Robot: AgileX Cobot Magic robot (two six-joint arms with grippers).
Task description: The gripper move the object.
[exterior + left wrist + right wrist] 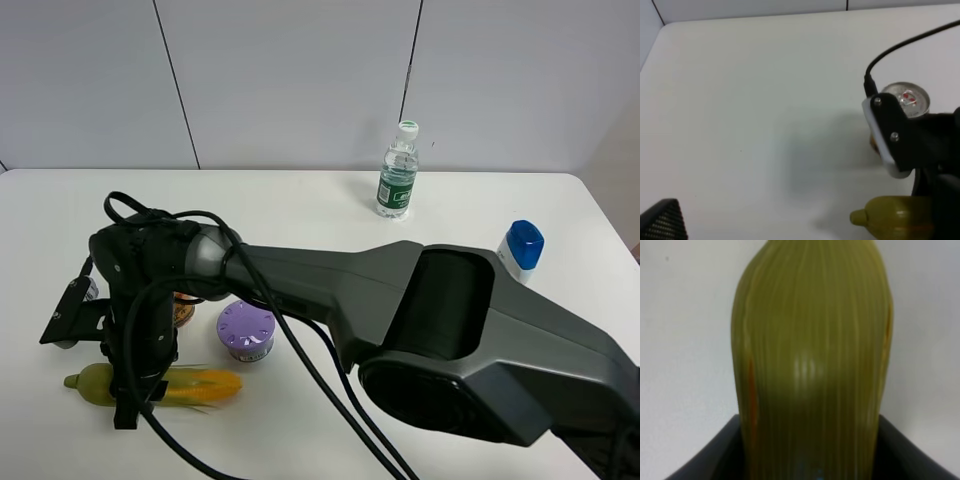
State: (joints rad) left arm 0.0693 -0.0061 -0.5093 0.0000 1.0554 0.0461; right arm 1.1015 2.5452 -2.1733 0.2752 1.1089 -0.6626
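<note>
four containers stand on the white table (300, 210), all closed, and what is in them does not show. a clear water bottle (398, 172) with a white cap and green label stands at 12 o'clock. a blue-capped white bottle (520, 247) is at 3 o'clock. a round purple jar (246, 330) with its lid on sits at 8 o'clock. just beside it, toward 9, a silver-topped can (183, 312) is half hidden behind the arm.

the corn (205, 386) lies flat on the table at 7 o'clock, near the jar and can. its long axis runs 9 to 3, with the green husk tip to 9 and the yellow kernels to 3. the right gripper (135, 395) sits over the husk half. its wrist view is filled with ribbed husk, and i cannot tell whether the fingers are pressing it. the left gripper (661, 222) shows only a black ridged corner, but it is wide open and empty.

behind the table is a pale grey panelled wall (290, 80) with dark seams.
</note>
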